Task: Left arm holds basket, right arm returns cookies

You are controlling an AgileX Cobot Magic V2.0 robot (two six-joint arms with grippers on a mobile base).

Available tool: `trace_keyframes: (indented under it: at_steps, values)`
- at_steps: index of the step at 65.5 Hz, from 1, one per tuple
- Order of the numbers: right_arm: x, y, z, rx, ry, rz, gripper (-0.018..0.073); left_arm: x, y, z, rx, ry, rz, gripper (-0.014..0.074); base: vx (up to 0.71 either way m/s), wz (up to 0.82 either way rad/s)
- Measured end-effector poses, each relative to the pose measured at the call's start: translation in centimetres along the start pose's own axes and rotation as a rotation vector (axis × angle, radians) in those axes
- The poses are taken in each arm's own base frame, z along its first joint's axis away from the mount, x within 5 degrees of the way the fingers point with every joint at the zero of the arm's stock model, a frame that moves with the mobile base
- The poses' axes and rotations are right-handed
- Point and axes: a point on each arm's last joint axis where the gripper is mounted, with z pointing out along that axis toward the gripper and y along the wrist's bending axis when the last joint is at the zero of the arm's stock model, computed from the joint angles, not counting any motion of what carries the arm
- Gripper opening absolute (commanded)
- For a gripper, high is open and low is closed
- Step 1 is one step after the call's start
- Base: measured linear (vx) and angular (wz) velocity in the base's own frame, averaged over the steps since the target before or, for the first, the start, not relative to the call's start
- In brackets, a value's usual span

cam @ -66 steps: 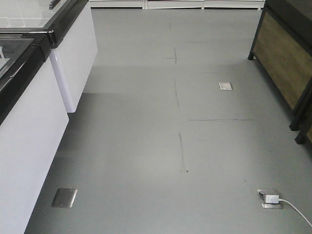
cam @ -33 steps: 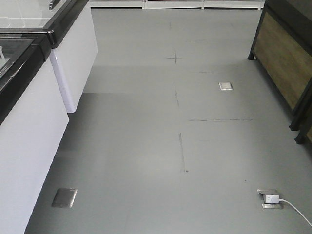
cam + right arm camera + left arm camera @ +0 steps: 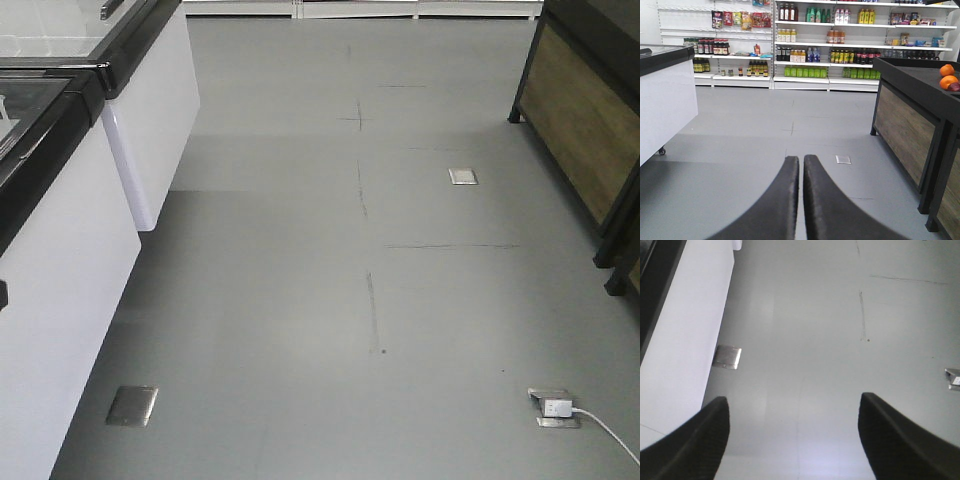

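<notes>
Grey vinyl floor [image 3: 300,300] fills the front view, with white chest freezers [image 3: 60,300] rimmed in black along the left and a black wood-panelled display stand [image 3: 580,130] at the right edge. A steel floor plate [image 3: 132,405] lies just beside the nearer freezer. A second plate near the bottom right corner carries a white plug [image 3: 555,407] and its cable.

From the left wrist view, the left gripper [image 3: 795,440] hangs over bare floor with its black textured fingers [image 3: 695,445] spread wide and nothing between them. The steel floor plate shows ahead of the left finger, against the freezer's side.

The right gripper [image 3: 801,200] points down the aisle towards stocked drink shelves [image 3: 840,40], its two fingers pressed together and gripping nothing. Oranges [image 3: 947,75] sit at the near corner of the stand's black top, to its right.

Where the basket and the cookies lie relative to either gripper cannot be told from these views.
</notes>
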Motion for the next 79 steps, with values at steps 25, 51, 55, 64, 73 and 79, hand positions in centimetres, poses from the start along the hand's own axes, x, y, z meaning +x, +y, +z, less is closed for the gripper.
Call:
trace_keyframes:
  at_steps: [25, 51, 55, 64, 73, 79]
  values:
    - [0.0, 0.0, 0.0, 0.0, 0.0, 0.0, -0.001, -7.3, 2.4, 0.6, 0.017, 0.006, -0.342, 0.047, 0.0, 0.0]
    - [0.0, 0.0, 0.0, 0.0, 0.0, 0.0, -0.001, -13.5, 11.3, -4.7, 0.092, -0.168, -0.801, 0.0472, 0.0, 0.0]
    - [0.0, 0.0, 0.0, 0.0, 0.0, 0.0, -0.001, -13.9, 12.7, -5.7, 0.093, -0.211, -0.852, 0.0472, 0.0, 0.0]
    - [0.0, 0.0, 0.0, 0.0, 0.0, 0.0, -0.001, -14.5, 15.8, -8.3, 0.036, -0.327, -0.918, 0.0472, 0.0, 0.0]
    - [0.0, 0.0, 0.0, 0.0, 0.0, 0.0, -0.001, -14.7, 18.6, -8.8, 0.006, -0.364, -0.975, 0.0472, 0.0, 0.0]
    - [0.0, 0.0, 0.0, 0.0, 0.0, 0.0, -0.001, -14.8, 20.2, -7.8, 0.053, -0.359, -1.039, 0.0472, 0.0, 0.0]
